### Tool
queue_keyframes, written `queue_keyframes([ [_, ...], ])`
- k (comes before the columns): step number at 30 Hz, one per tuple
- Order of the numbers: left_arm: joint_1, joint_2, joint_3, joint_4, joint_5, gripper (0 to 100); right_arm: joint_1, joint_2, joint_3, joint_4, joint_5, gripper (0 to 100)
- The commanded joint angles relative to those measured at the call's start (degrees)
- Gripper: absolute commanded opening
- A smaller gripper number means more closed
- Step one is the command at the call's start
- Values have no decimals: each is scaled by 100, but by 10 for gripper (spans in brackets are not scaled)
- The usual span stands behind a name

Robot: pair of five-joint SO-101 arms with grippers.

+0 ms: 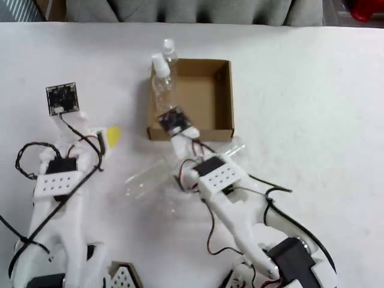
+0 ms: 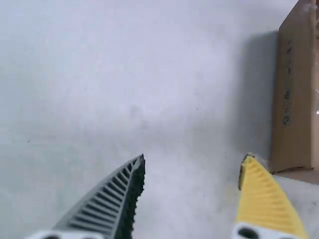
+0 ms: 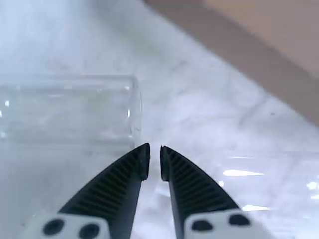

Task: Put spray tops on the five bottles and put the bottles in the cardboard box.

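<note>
The open cardboard box (image 1: pixel 207 96) sits mid-table, and its corner (image 2: pixel 295 99) shows in the left wrist view. Two clear bottles with white spray tops (image 1: pixel 162 75) (image 1: pixel 168 50) stand at the box's left wall; I cannot tell whether they are inside it. Two clear bottles lie on the table in front of the box, one (image 1: pixel 143 180) (image 3: pixel 70 112) to the left of the right arm and one (image 1: pixel 233 150) (image 3: pixel 269 174) to its right. My right gripper (image 3: pixel 154 162) is shut, empty, low between them. My left gripper (image 2: pixel 192 164) hangs open over bare table left of the box, its yellow finger (image 1: pixel 111 136) toward the box.
The white table runs wide to the right of the box and along the far edge. Black cables trail from both arms near the front. A red object (image 1: pixel 367 9) lies beyond the table's far right corner.
</note>
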Motion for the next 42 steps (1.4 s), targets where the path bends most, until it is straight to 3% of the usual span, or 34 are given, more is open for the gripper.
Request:
queue_keyframes([
  [1,-286,242,-545,18,352,286,-13,-356,-343,110,0,15],
  [6,-356,312,-607,26,844,286,576,-787,-352,110,9,18],
  [9,-356,303,-615,79,1354,286,699,-831,-281,84,387,18],
  [11,-321,286,-774,563,1618,286,699,-831,-229,66,580,18],
  [14,-321,66,-1363,2013,1468,289,716,-831,-211,66,642,18],
  [19,-233,-321,-2136,4360,501,286,725,-831,-202,66,677,18],
  [23,-57,-514,-2110,5081,-879,286,866,-831,-202,66,677,18],
  [25,-48,-602,-2004,5336,-1222,286,892,-831,-202,66,677,18],
  [28,-40,-769,-1811,5574,-1618,286,892,-831,-202,66,677,18],
  [30,31,-945,-1688,5749,-2286,277,892,-831,-202,66,677,18],
  [33,470,-1297,-1424,5820,-3191,194,892,-831,-202,66,677,18],
  [38,1499,-1815,-695,5204,-3235,11,892,-831,-132,57,677,18],
  [42,2360,-1815,-18,4879,-3262,28,901,-831,-132,57,677,18],
])
